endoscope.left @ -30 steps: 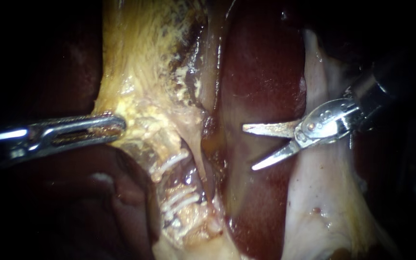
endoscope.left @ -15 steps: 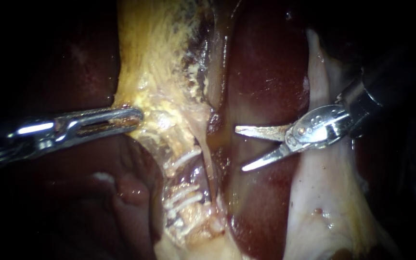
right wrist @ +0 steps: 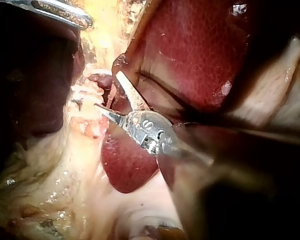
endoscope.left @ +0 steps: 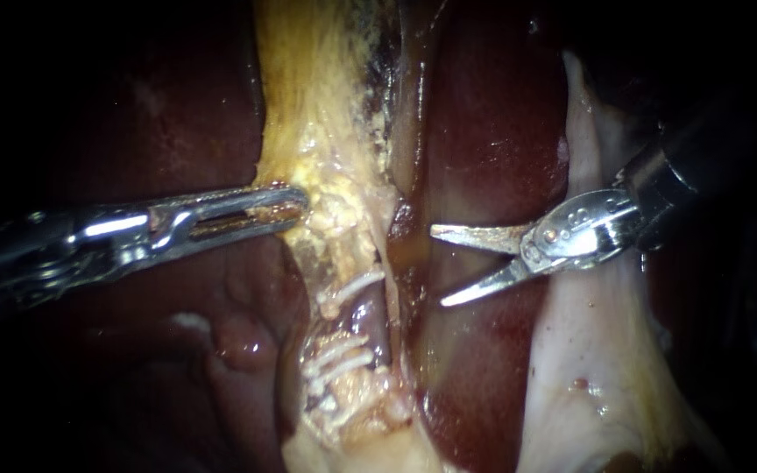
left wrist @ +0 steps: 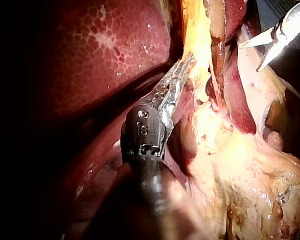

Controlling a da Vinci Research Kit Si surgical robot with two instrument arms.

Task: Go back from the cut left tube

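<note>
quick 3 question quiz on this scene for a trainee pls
1. True or false: the right instrument, a silver tool with two pointed blades, has its jaws shut on a tube.
2. What does the left instrument, a slim silver grasper, hold between its jaws? A) dark red liver B) yellowish fatty tissue C) nothing
3. Fill in: in the endoscope view, the white clips lie ___ the left instrument's tip (above/below).
Key: 1 false, the jaws are open and hold nothing; 2 B; 3 below.
</note>
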